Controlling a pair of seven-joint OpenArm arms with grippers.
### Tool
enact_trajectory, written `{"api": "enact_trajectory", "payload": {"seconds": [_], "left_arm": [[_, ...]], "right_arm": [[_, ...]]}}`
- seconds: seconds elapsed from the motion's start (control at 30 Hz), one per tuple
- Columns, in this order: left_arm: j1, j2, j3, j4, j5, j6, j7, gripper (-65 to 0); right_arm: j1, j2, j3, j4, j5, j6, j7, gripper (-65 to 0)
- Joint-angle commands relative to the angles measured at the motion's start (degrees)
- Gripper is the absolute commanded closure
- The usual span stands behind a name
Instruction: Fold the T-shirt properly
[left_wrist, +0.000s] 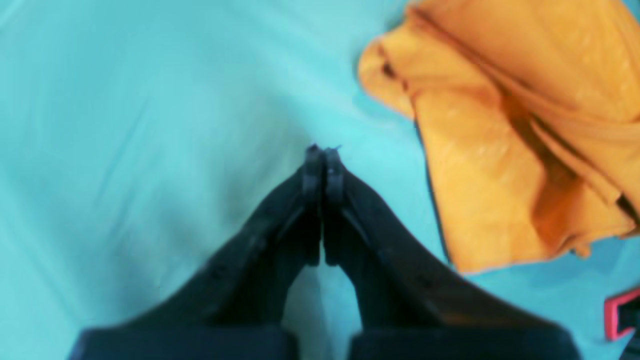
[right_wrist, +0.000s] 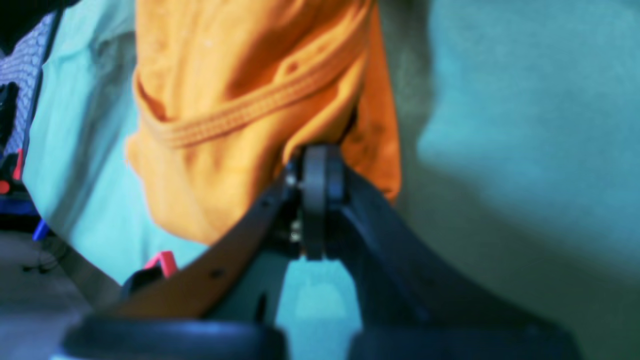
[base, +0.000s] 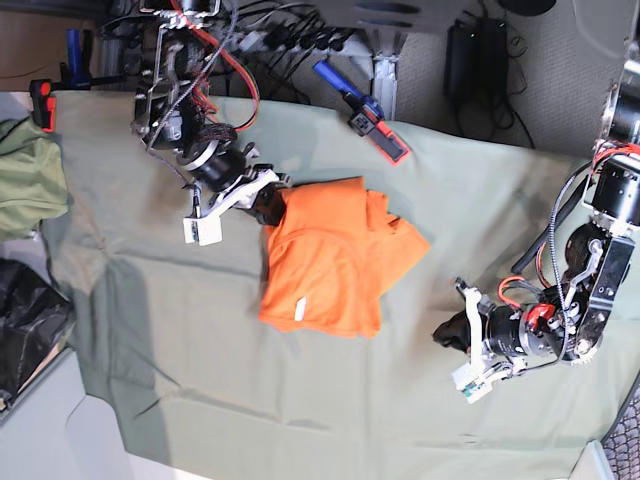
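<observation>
Base view, desk (base: 200, 400): grey-green cloth covers it.
T-shirt (base: 330, 255): orange, folded into a rough bundle mid-desk, white label facing up.
Right end effector (right_wrist: 315, 150): jaws together, pinching the T-shirt's edge.
Left end effector (left_wrist: 324, 150): jaws together, empty, near the T-shirt, not touching.

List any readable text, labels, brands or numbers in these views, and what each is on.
None can be read.
Small white label on the plain bright orange fabric T-shirt: too small to tell if it carries print.
Both wrist views: blurred, no lettering visible on the T-shirt or the grey-green table cloth.
Clamps and cables at the table's far edge: no legible markings.
</observation>
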Motion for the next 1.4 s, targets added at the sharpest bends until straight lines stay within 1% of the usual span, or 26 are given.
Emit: {"api": "enact_trajectory", "payload": {"seconds": [0.0, 0.1, 0.17, 0.27, 0.37, 0.5, 0.67, 0.73, 0.9, 1.03, 1.1, 1.2, 1.37], "left_arm": [[-1.14, -0.26, -1.66, 0.94, -1.55, -1.35, -1.01, 0.0], [0.72, -0.42, -5.16, 1.16, -2.54, -1.35, -0.33, 0.0], [2.16, -0.9, -6.99, 2.27, -2.54, -1.35, 0.15, 0.0], [4.61, -2.16, -9.33, 5.88, -2.54, -1.35, 0.87, 0.0], [7.58, -4.09, -11.41, 11.63, -2.6, -1.35, 1.79, 0.0], [13.16, -6.73, -14.45, 20.33, -3.39, -1.35, 3.15, 0.0], [22.08, -10.01, -18.69, 29.38, -4.17, -1.35, 4.57, 0.0], [26.34, -11.17, -20.79, 31.78, -5.7, -1.35, 5.77, 0.0], [38.29, -13.46, -27.23, 37.57, -5.92, -1.35, 6.75, 0.0], [49.86, -13.86, -33.99, 42.1, -6.25, -1.35, 6.93, 0.0], [55.28, -13.84, -37.31, 42.88, -7.72, -1.35, 6.88, 0.0], [62.55, -13.84, -40.92, 42.84, -8.15, -1.35, 6.88, 0.0], [71.93, -13.81, -41.86, 40.61, -6.91, -1.35, 6.54, 0.0]], "right_arm": [[0.59, 0.11, -1.07, 1.2, 1.16, 4.55, 0.92, 0.0], [0.59, 0.11, -3.87, 1.2, 0.74, 4.52, 1.09, 0.0], [0.61, 0.11, -4.55, 1.2, -0.11, 4.52, 1.31, 0.0], [0.61, 0.13, -3.87, 1.31, -1.49, 4.5, 1.29, 0.0], [0.59, 0.5, -1.51, 1.64, -1.95, 4.52, 0.85, 0.0], [0.57, 3.13, 1.9, 3.63, -1.92, 4.52, -0.04, 0.0], [-0.85, 8.28, 2.99, 7.89, -1.95, 4.52, -1.31, 0.0], [-3.04, 10.34, 2.99, 9.64, -1.92, 4.52, -1.84, 0.0], [-11.37, 15.91, 2.99, 13.27, -1.88, 4.5, -2.84, 0.0], [-20.35, 19.69, 3.1, 15.63, -1.92, 4.5, -3.02, 0.0], [-24.3, 20.46, 3.39, 16.02, -1.92, 4.5, -3.02, 0.0], [-29.75, 20.61, 3.39, 15.82, -2.99, 4.48, -2.97, 0.0], [-38.01, 20.61, 3.39, 14.34, -3.43, 4.37, -2.73, 0.0]]}}
